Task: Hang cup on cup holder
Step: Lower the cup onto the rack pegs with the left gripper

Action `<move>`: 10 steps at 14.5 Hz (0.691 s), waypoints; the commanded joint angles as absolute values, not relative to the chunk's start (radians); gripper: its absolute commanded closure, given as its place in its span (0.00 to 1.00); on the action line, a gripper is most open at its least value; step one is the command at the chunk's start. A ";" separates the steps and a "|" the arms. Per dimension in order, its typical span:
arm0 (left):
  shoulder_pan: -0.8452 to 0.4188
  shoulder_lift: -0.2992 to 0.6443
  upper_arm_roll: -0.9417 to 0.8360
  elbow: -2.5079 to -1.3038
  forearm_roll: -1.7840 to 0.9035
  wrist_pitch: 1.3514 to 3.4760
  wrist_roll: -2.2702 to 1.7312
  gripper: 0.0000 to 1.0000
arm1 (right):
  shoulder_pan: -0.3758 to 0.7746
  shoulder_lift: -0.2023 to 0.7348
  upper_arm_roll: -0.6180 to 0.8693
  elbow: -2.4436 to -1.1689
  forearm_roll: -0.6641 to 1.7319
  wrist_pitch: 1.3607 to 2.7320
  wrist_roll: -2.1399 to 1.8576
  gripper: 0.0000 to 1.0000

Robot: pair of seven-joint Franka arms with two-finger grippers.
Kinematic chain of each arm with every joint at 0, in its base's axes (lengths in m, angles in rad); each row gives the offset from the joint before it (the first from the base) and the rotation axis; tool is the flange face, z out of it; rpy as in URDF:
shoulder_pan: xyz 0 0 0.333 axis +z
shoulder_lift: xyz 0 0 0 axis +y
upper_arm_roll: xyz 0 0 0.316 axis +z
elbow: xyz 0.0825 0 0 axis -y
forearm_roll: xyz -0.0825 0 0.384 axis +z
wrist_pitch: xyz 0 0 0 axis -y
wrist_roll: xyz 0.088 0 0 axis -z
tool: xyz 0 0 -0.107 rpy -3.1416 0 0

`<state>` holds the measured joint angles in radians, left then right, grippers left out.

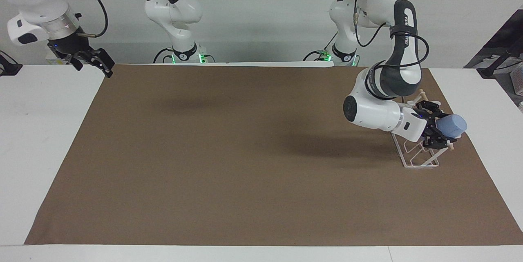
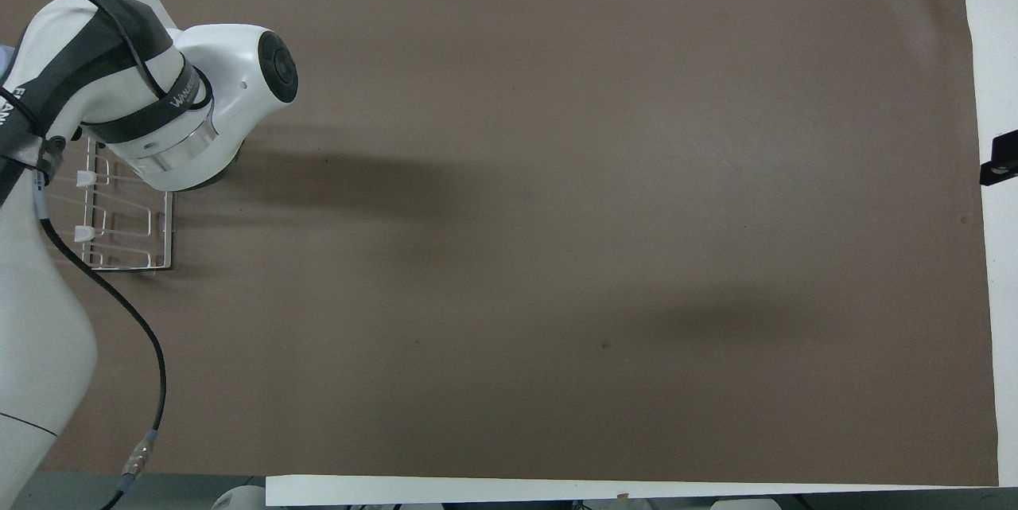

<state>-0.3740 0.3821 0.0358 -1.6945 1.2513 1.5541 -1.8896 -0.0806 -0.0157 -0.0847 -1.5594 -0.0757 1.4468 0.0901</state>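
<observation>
At the right of the facing view the left gripper (image 1: 438, 130) pinches the light-blue cup (image 1: 451, 125), holding it tipped on its side over the white wire cup holder (image 1: 416, 153), which stands on the brown mat (image 1: 253, 155) toward the left arm's end of the table; whether cup and rack touch is unclear. At the upper left of that view the right gripper (image 1: 96, 61) waits with fingers spread over the mat's corner, holding nothing
</observation>
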 commanded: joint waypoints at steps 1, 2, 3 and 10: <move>-0.379 0.376 0.031 -1.729 1.253 1.552 -1.911 0.76 | -0.072 -0.012 -0.097 -1.548 -0.080 1.428 0.067 0.01; -0.376 0.374 0.031 -1.744 1.249 1.566 -1.916 0.76 | -0.072 -0.012 -0.097 -1.549 -0.080 1.428 0.067 0.01; -0.373 0.376 0.034 -1.750 1.246 1.581 -1.920 0.76 | -0.072 -0.012 -0.097 -1.549 -0.080 1.427 0.067 0.01; -0.341 0.373 0.034 -1.779 1.246 1.646 -1.925 0.76 | -0.072 -0.012 -0.098 -1.548 -0.080 1.427 0.066 0.01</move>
